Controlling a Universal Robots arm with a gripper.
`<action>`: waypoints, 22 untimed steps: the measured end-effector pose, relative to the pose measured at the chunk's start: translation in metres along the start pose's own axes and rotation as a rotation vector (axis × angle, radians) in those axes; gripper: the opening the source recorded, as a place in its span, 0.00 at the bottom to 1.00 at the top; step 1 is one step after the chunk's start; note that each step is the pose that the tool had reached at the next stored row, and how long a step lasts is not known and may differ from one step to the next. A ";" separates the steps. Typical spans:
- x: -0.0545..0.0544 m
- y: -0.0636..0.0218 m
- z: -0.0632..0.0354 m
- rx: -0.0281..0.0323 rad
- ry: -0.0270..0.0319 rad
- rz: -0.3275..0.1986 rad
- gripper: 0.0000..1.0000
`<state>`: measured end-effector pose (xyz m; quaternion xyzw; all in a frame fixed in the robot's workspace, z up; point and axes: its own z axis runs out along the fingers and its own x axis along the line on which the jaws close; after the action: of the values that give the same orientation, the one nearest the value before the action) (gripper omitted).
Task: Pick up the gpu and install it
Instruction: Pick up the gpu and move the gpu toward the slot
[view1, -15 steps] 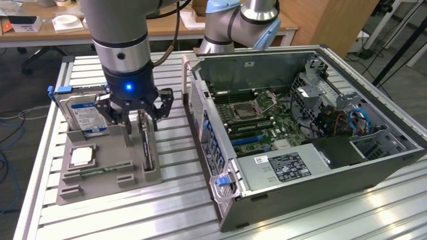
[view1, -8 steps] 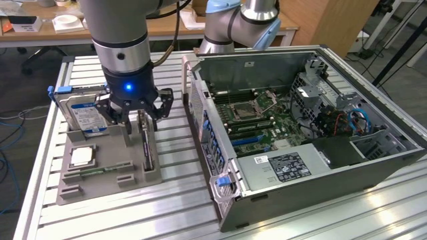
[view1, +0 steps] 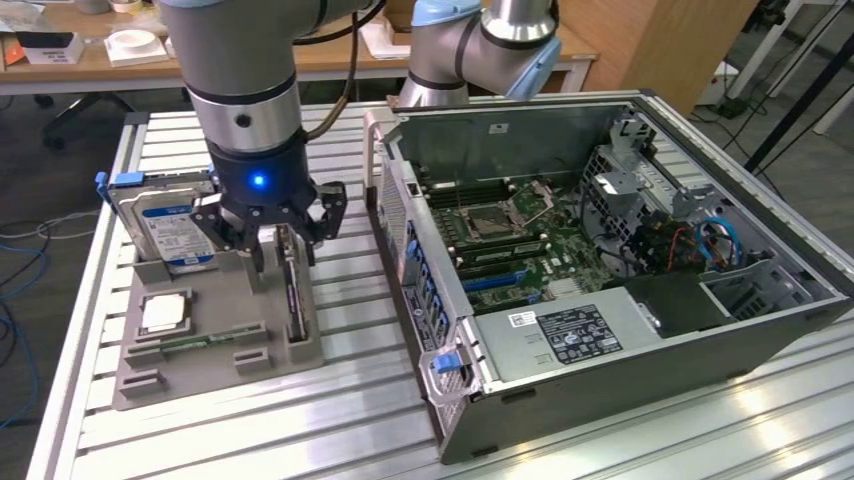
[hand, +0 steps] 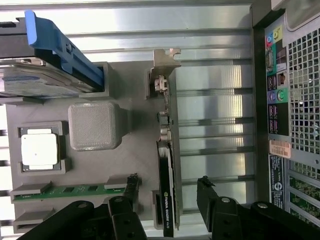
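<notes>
The gpu (view1: 295, 300) is a slim dark card standing on edge in a slot of the grey holder (view1: 200, 375). Seen edge-on in the wrist view, the gpu (hand: 169, 170) has its silvery bracket (hand: 165, 62) at the far end. My gripper (view1: 274, 238) hangs right over the card and is open. In the wrist view my gripper (hand: 167, 192) has one finger on each side of the card, with a gap on both sides and nothing held. The open computer case (view1: 601, 260) lies to the exterior view's right, its motherboard exposed.
The holder also carries a silver hard drive (view1: 167, 228) with a blue label and blue caddy (hand: 60, 47), a square processor (hand: 40, 150) and a green memory strip (hand: 65, 191). A second robot arm (view1: 467, 50) stands behind the case. The table is slatted aluminium.
</notes>
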<state>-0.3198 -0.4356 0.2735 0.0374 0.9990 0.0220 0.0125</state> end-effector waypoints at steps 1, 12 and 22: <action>0.000 0.0000 0.0009 0.0000 0.0000 0.000 0.59; 0.000 -0.0005 0.0105 0.0010 -0.0001 0.000 0.59; 0.000 -0.0008 0.0184 0.0026 -0.0002 0.000 0.59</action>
<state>-0.3197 -0.4356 0.2551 0.0374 0.9990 0.0207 0.0125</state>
